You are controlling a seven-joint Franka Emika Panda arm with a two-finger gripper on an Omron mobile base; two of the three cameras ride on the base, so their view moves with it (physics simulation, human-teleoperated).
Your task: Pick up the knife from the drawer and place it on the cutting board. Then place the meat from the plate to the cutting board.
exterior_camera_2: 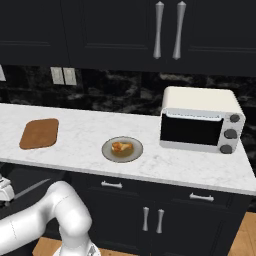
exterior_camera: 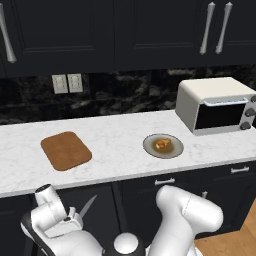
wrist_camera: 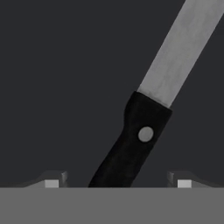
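The gripper (wrist_camera: 117, 181) straddles the knife (wrist_camera: 148, 118) handle, jaws apart; contact, seemingly none, can't be judged. No legible writing.

my two base cameras look forward and down, sharing the counter (exterior_camera: 120, 145); my hand camera sits close over the knife (wrist_camera: 144, 127).

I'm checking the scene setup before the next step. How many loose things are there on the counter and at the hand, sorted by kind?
Cutting board: 1
Plate: 1
Piece of meat, on the plate: 1
Toaster oven: 1
Knife, between the open gripper's fingertips: 1
Total: 5
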